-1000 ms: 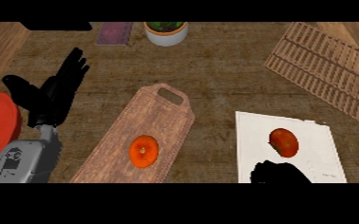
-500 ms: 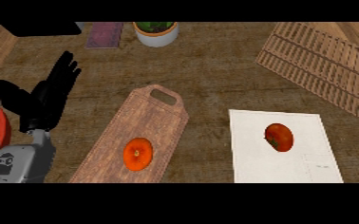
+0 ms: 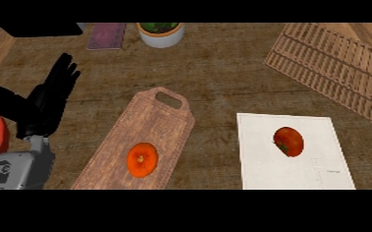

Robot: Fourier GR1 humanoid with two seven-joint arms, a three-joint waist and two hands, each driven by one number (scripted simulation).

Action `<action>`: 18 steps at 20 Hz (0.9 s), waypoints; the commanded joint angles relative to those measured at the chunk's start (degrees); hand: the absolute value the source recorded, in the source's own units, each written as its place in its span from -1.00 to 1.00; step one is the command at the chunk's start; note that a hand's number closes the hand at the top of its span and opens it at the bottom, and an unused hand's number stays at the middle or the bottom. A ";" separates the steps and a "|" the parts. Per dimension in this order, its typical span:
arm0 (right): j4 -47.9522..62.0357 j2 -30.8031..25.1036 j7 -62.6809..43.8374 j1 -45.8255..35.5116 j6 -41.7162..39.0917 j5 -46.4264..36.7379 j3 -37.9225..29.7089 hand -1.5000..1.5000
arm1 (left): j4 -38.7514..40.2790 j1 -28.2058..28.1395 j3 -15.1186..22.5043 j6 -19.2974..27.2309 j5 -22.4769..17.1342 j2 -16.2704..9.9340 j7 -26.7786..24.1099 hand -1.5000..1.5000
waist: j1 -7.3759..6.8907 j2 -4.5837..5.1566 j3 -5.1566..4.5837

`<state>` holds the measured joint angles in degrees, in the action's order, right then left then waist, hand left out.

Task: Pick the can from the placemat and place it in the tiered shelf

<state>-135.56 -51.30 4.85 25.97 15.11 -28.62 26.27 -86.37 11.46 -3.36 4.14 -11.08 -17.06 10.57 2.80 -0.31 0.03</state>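
Head view is showing you the left hand (image 3: pixel 49 98) resting at the left edge, fingers straight and apart, holding nothing. You are seeing the red can (image 3: pixel 288 141) lying on the white placemat (image 3: pixel 291 172), with the slatted tiered shelf (image 3: pixel 325 64) beyond it.

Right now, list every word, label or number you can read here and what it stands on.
None can be read.
White placemat: a small printed patch near its lower right corner, too blurred to read.
Grey forearm of the left hand: a dark mark at the view's edge, illegible.
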 commanded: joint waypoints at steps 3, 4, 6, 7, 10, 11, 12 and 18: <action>-9.55 -2.03 -4.20 1.32 -0.32 17.55 -15.83 1.00 | -0.52 -0.65 0.67 -0.53 0.10 0.38 0.06 0.00 | -0.48 0.13 -0.07; -10.69 -3.20 -4.46 2.33 -1.23 18.90 -18.06 1.00 | 0.58 0.27 -0.16 0.03 0.31 0.13 -0.22 0.00 | 0.21 0.04 -0.11; -7.85 -4.49 -6.54 -0.21 -3.27 24.47 -24.87 1.00 | -0.27 -0.05 -0.21 -1.15 -0.58 -0.55 1.08 0.00 | -0.71 0.11 -0.12; -5.50 -4.49 -7.03 -1.92 -4.10 28.05 -27.71 1.00 | -1.17 -0.15 1.27 0.79 1.40 0.82 0.63 0.00 | -1.13 0.17 -0.08; 0.61 -6.07 -7.82 -5.54 -7.63 38.40 -38.17 1.00 | -2.18 -0.03 1.18 -0.45 0.72 -0.18 2.30 0.00 | -1.81 0.12 -0.01; 1.54 -7.31 -7.88 -4.41 -9.77 40.87 -41.77 1.00 | 0.06 1.17 -0.46 -1.04 -0.16 -0.82 1.39 0.00 | -0.65 0.05 -0.05; 6.34 -8.53 -8.06 -8.29 -11.21 42.92 -44.93 1.00 | -0.63 1.55 2.66 0.33 1.66 2.05 0.94 0.00 | -1.71 0.29 -0.05; 28.64 -11.84 -1.59 -12.90 -25.19 55.32 -55.23 1.00 | -2.50 0.16 1.58 -1.93 0.35 0.53 1.44 0.00 | -3.06 0.34 0.01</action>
<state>-118.64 -61.09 0.79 16.54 -2.95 19.47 -22.81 -87.47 12.31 -2.34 3.26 -10.58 -16.55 12.00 0.77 -0.10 -0.01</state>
